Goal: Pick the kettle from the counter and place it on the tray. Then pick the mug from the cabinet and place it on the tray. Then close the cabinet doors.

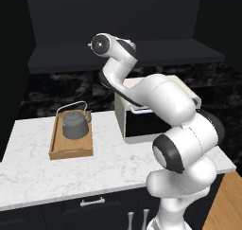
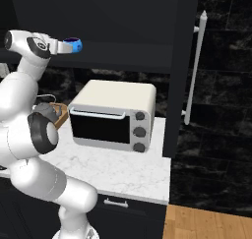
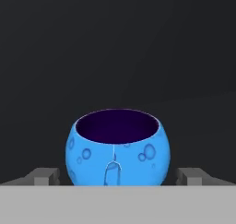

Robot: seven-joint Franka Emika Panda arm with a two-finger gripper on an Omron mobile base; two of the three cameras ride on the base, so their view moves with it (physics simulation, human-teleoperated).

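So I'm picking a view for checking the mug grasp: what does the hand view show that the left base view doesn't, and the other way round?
Hand view: the blue mug, upright on the dark cabinet shelf, sitting between the open gripper fingertips, one on each side of it; contact cannot be told.

Left base view: the kettle already standing on the wooden tray, the marble counter, and the toaster oven behind the arm.

Shared: the dark inside of the cabinet, where the arm reaches.
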